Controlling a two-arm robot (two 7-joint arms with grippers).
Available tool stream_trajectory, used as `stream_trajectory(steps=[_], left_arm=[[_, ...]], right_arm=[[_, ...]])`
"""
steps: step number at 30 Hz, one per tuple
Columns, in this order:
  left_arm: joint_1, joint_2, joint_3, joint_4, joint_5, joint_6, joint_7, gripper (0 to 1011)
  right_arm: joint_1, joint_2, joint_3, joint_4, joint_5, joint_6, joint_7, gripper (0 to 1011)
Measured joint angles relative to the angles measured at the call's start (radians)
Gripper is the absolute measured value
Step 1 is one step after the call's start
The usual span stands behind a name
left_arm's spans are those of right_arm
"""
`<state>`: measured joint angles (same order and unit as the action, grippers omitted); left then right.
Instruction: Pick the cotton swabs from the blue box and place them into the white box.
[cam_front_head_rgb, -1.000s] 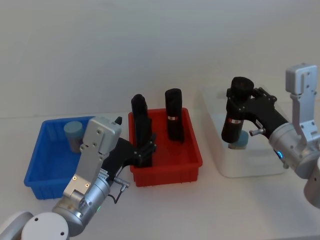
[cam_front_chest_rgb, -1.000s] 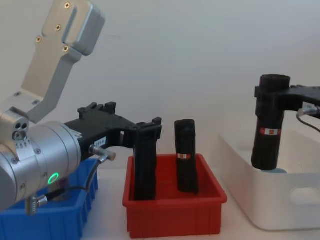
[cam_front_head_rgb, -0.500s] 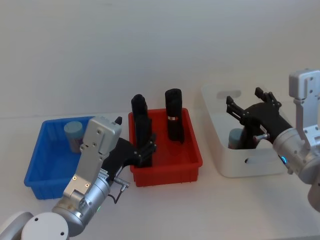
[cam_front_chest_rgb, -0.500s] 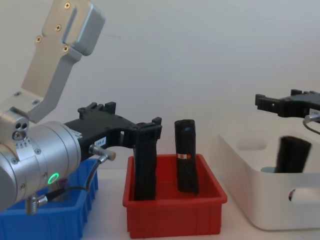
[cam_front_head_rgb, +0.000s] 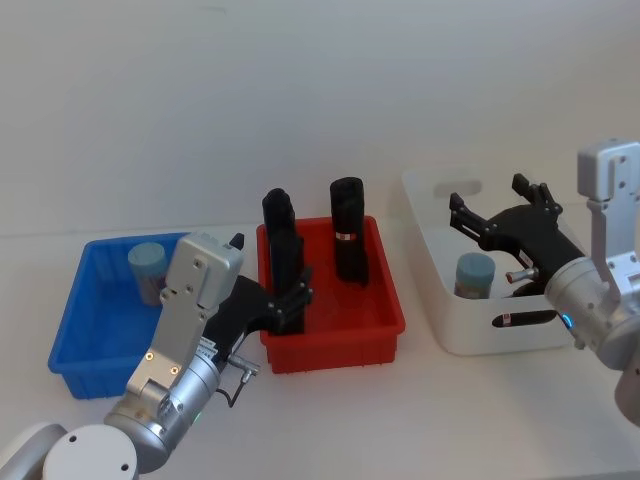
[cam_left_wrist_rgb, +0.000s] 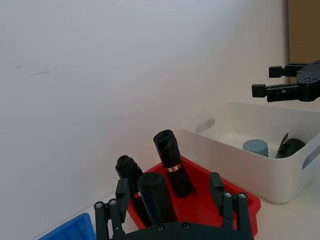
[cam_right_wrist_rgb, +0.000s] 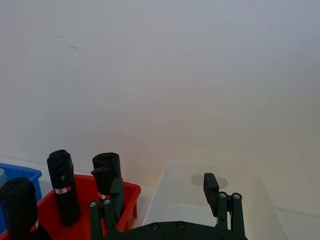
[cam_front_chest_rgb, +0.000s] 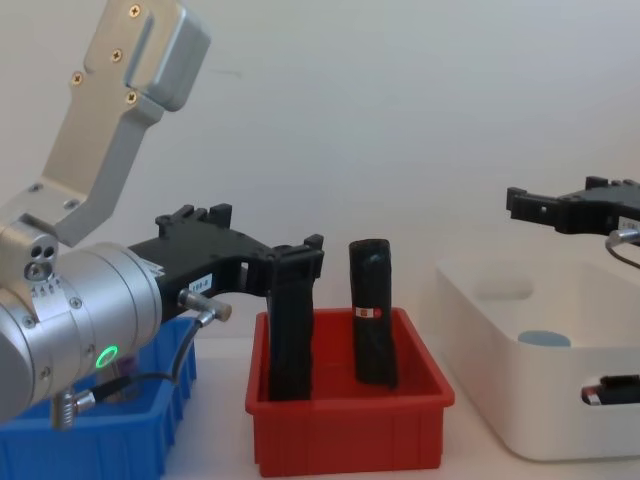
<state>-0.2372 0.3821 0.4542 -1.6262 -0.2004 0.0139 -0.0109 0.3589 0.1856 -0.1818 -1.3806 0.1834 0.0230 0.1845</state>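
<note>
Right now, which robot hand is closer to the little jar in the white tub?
The right gripper hangs open just above that jar; the left gripper is far off, at the red bin.

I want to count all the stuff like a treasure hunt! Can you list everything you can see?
cotton swabs: two jars with pale blue lids; one in the blue box, one in the white box
blue box: one, bright blue, at the table's left
red bin: one, red, in the middle
black cylinders: three upright in the red bin by the left wrist view; one more lying in the white box, seen through its handle cutout
white box: one, white, at the right
table: one, white, under all three boxes
left gripper: black, fingers open, at the red bin with a cylinder between them
right gripper: black, fingers open, above the white box
</note>
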Motion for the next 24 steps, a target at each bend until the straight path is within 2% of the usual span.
stream_trajectory(steps=[24], left_arm=[[0.000,0.000,0.000,0.000,0.000,0.000,0.000,1004]], right_arm=[[-0.007,0.001,-0.001,-0.012,-0.002,-0.014,0.006,1002]])
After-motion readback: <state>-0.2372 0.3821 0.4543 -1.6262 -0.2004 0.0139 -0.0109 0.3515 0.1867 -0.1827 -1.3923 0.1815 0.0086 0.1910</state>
